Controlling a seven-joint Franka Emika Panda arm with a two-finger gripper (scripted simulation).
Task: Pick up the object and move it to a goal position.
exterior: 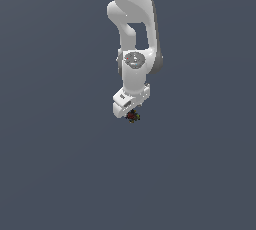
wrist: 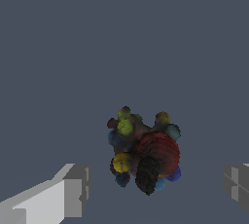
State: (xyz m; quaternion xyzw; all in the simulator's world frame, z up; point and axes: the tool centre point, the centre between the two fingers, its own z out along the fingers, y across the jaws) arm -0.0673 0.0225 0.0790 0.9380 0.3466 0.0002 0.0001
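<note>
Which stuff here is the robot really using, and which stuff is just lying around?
Part of the job:
- the lumpy dark object with red, yellow, green and blue specks, sitting between the fingers
- the white end effector with its fingers spread apart on either side of the object

Just lying around:
- nothing else shows; there is only the plain grey-blue background

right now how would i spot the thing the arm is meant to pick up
Follow the white arm down to its gripper. Just below sits a tiny dark lump, the only speckled thing against the plain grey floor, dotted red, yellow, green and blue.
</note>
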